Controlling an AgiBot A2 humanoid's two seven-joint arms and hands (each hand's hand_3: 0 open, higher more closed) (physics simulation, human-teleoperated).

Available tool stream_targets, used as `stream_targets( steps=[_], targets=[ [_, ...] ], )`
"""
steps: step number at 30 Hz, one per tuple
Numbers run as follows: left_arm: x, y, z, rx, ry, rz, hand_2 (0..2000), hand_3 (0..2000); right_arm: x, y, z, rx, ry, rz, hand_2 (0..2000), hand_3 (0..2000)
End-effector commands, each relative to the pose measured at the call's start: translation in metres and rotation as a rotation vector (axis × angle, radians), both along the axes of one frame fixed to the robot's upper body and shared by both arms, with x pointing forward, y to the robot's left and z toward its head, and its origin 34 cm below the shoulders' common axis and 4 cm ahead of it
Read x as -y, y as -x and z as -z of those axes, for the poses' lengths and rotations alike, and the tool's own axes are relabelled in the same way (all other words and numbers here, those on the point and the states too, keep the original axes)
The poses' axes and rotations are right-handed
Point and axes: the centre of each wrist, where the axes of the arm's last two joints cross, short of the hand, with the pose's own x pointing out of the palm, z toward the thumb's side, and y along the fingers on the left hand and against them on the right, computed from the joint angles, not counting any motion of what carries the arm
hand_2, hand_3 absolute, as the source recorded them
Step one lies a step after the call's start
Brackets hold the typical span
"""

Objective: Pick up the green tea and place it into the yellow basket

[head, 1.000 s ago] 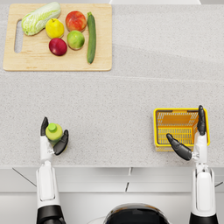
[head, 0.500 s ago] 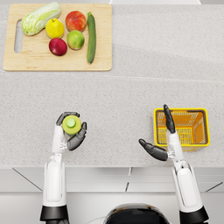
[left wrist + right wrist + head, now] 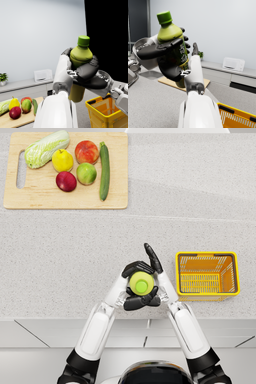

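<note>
The green tea bottle [image 3: 141, 284] with its green cap is held upright above the counter, left of the yellow basket [image 3: 207, 254]. My left hand [image 3: 132, 268] wraps its fingers around the upper body of the bottle [image 3: 170, 32]. My right hand [image 3: 146, 301] has come in from the basket side and is open at the lower body, with its fingers [image 3: 152, 257] sticking straight out past the bottle. In the left wrist view the right hand [image 3: 87, 71] crosses the bottle [image 3: 80, 53] in front. The basket holds nothing.
A wooden cutting board [image 3: 50, 200] lies at the far left with a cabbage [image 3: 46, 148], several fruits and a cucumber [image 3: 104, 170]. The counter's front edge [image 3: 75, 319] runs just below the hands.
My left hand has carried the bottle rightward to the middle. My right hand has moved left, away from the basket, and is now at the bottle too, still open.
</note>
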Motion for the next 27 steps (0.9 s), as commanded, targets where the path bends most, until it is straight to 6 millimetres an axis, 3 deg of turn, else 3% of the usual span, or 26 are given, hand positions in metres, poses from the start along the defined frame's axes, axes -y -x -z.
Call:
stream_targets(
  steps=[1, 2, 3, 7, 8, 9, 10, 12, 14, 17, 20, 23, 27],
  targets=[
    [0.027, 0.005, 0.021, -0.052, -0.090, 0.098, 2000, 2000, -0.021, 0.002, -0.014, 0.043, 0.007, -0.077, 0, 0],
    [0.026, 0.006, 0.022, -0.047, -0.104, 0.104, 2000, 2000, -0.019, 0.003, -0.014, 0.047, 0.015, -0.080, 1361, 327],
    [0.024, 0.008, 0.022, -0.038, -0.110, 0.099, 2000, 2000, -0.015, 0.004, -0.014, 0.063, 0.056, -0.142, 2000, 653],
    [0.017, 0.008, 0.023, -0.027, -0.126, 0.067, 2000, 2000, -0.016, 0.004, -0.014, 0.082, 0.124, -0.232, 2000, 1960],
    [0.014, 0.007, 0.022, -0.021, -0.135, 0.065, 2000, 2000, -0.015, 0.002, -0.014, 0.082, 0.142, -0.247, 2000, 2000],
    [0.010, 0.011, 0.021, -0.007, -0.140, 0.066, 639, 1673, -0.013, 0.001, -0.013, 0.082, 0.164, -0.265, 2000, 2000],
    [0.005, 0.014, 0.018, 0.004, -0.122, 0.034, 0, 1347, -0.012, 0.000, -0.012, 0.081, 0.173, -0.273, 2000, 2000],
    [-0.011, 0.020, 0.011, 0.032, -0.101, -0.022, 0, 693, -0.002, -0.003, -0.021, 0.116, 0.167, -0.268, 2000, 2000],
    [-0.040, 0.029, 0.006, 0.060, -0.096, -0.108, 0, 40, 0.018, -0.008, -0.047, 0.181, 0.072, -0.165, 2000, 2000],
    [-0.101, 0.028, -0.010, 0.098, 0.009, -0.369, 0, 0, 0.069, -0.014, -0.074, 0.257, -0.068, 0.069, 2000, 2000],
    [-0.140, 0.024, -0.009, 0.076, 0.072, -0.534, 0, 0, 0.117, -0.010, -0.072, 0.258, -0.142, 0.251, 2000, 2000],
    [-0.158, 0.016, -0.008, 0.059, 0.088, -0.602, 0, 0, 0.144, -0.011, -0.060, 0.213, -0.198, 0.378, 2000, 2000],
    [-0.166, 0.006, 0.003, 0.001, 0.093, -0.630, 0, 0, 0.158, -0.012, -0.028, 0.070, -0.242, 0.494, 2000, 2000]
  ],
)
